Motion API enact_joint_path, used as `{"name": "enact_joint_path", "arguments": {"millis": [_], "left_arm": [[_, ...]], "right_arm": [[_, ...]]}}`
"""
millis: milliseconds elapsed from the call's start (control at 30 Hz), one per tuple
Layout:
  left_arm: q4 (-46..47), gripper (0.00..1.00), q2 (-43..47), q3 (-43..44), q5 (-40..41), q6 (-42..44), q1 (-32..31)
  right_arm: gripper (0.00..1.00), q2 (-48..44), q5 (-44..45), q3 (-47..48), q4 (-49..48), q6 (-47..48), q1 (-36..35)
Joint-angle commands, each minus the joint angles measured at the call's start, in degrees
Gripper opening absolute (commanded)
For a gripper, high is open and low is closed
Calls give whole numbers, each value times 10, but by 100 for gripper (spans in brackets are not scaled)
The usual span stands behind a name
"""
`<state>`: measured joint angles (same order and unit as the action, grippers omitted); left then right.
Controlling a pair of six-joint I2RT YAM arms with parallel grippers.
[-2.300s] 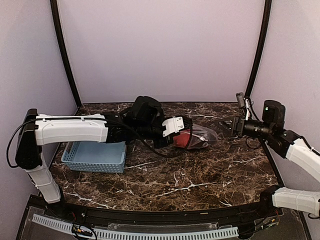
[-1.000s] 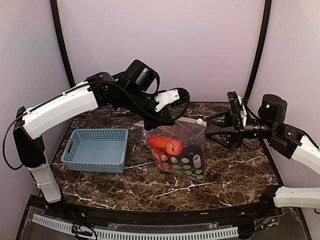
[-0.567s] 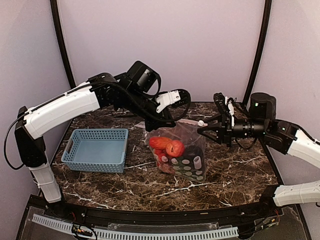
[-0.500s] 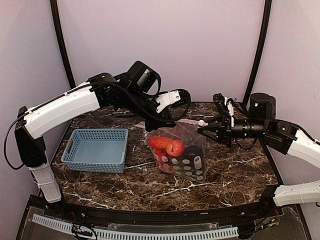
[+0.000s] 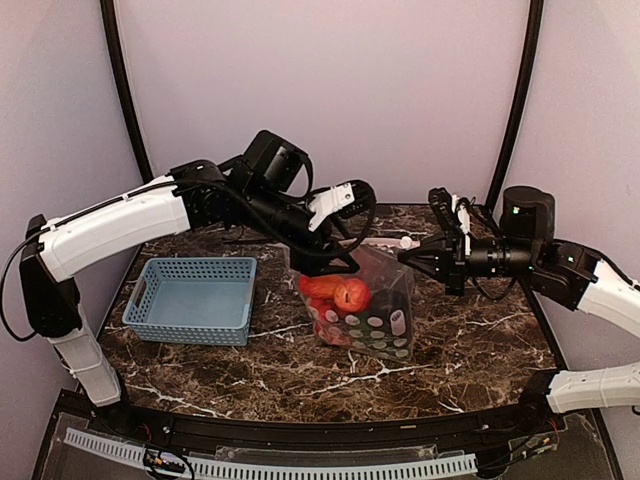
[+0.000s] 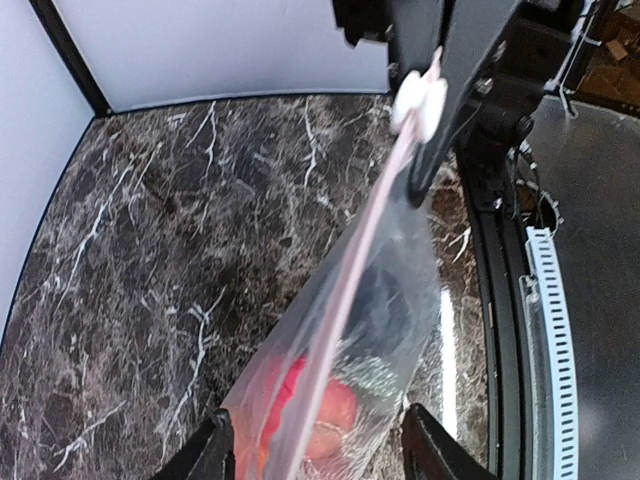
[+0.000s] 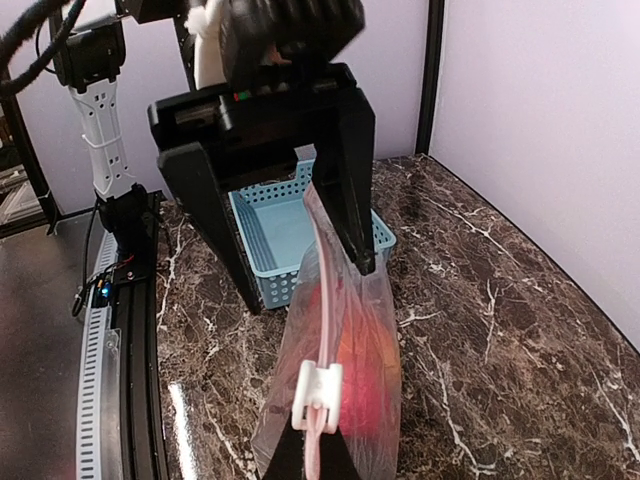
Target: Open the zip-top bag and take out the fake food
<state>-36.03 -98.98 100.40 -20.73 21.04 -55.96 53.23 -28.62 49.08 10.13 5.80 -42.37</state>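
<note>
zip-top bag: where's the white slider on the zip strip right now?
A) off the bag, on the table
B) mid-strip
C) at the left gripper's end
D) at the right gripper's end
D: on the zip-top bag, both wrist views show the white slider at the end of the zip strip, by the right gripper and far from the left gripper.

Your left arm reaches across centre, left gripper [image 5: 335, 262] pointing down, fingers apart, grip unclear. Your right gripper [image 5: 405, 256] points left, pinched on zip-top bag [image 5: 385, 290].
</note>
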Motion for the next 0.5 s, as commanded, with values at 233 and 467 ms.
{"name": "enact_joint_path", "arguments": {"millis": [233,467], "left_arm": [[216,58,57,-56,-131,-31,-8],[235,57,10,-15,-122,-19,-25]], "right_arm": [[0,-6,-25,2,-18,17,-9],[0,-5,-32,4,-16,24,-16]]}}
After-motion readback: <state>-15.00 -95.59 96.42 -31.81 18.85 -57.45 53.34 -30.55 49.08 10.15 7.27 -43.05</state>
